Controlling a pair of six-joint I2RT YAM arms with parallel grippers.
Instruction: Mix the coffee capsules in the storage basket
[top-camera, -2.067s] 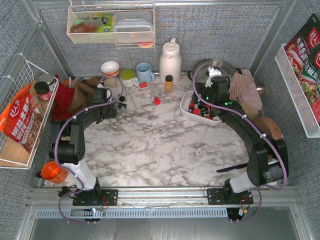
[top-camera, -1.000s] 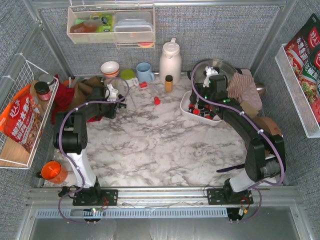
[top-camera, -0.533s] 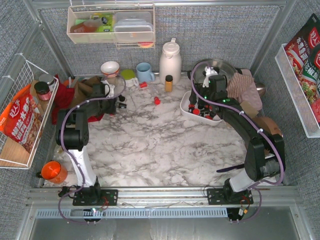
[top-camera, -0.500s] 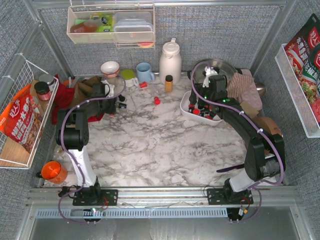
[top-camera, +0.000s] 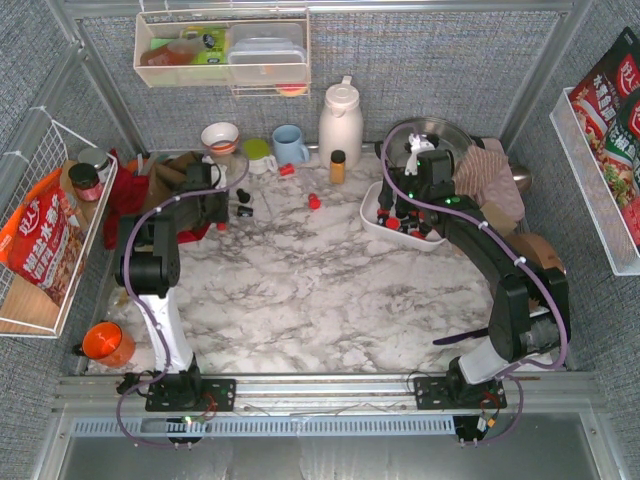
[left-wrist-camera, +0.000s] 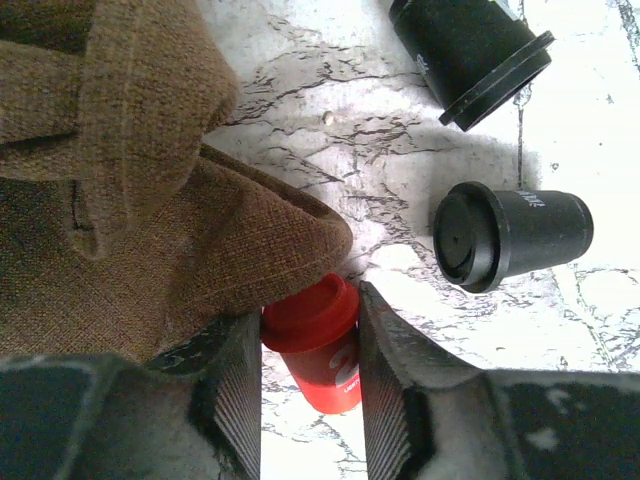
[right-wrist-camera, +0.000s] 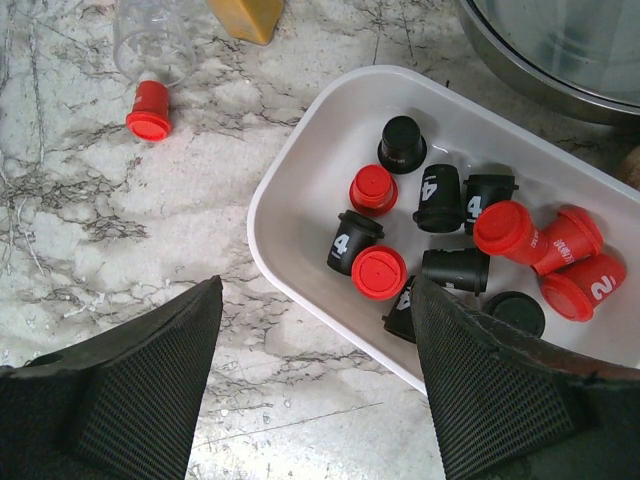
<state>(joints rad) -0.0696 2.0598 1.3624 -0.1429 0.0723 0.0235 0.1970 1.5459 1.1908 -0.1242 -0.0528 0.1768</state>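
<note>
Dropped back near far-left corner with left gripper (left-wrist-camera: 306, 335) clamped on red capsule (left-wrist-camera: 318, 352) at brown cloth's (left-wrist-camera: 150, 220) edge; right gripper (right-wrist-camera: 318, 292) gaping wide, empty, above storage basket (right-wrist-camera: 300, 190).

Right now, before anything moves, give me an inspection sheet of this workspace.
Surface: marble tabletop, no spills seen.
Job's things: storage basket holds red and black coffee capsules together; two black capsules lie outside on the tabletop.
Clutter: brown cloth, amber bottle, white jug, blue mug, steel bowl.
Grippers: left gripper shut on a red capsule beside the cloth; right gripper open over the basket's edge.
Cables: purple cables along both arms, no snag seen.
Surroundings: wire rack with snack bag, clear wall bin.
</note>
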